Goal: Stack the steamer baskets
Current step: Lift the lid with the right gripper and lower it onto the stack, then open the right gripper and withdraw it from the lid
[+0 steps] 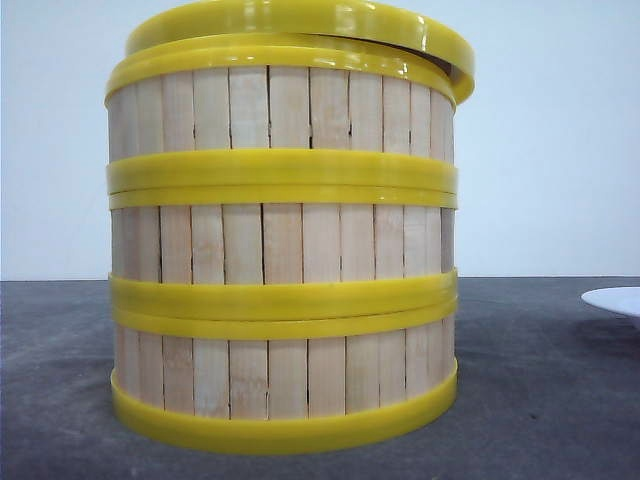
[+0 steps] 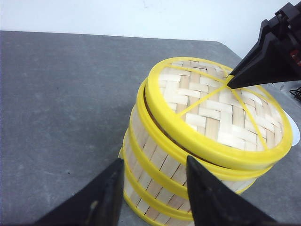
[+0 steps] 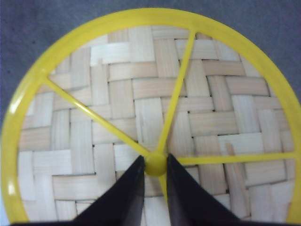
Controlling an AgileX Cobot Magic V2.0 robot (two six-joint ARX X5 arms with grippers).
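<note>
Steamer baskets (image 1: pixel 283 260), three of them, stand stacked in one column on the grey bench (image 1: pixel 540 400), well in from its edges. A woven yellow lid (image 3: pixel 155 108) sits tilted on the top rim. The right gripper (image 3: pixel 155 165) has its fingers closed narrowly on the lid's small centre knob (image 3: pixel 155 163). The left gripper (image 2: pixel 153 188) hangs beside the stack, fingers spread, gripping nothing. A white plate (image 1: pixel 615 300) lies near the bench's right edge.
</note>
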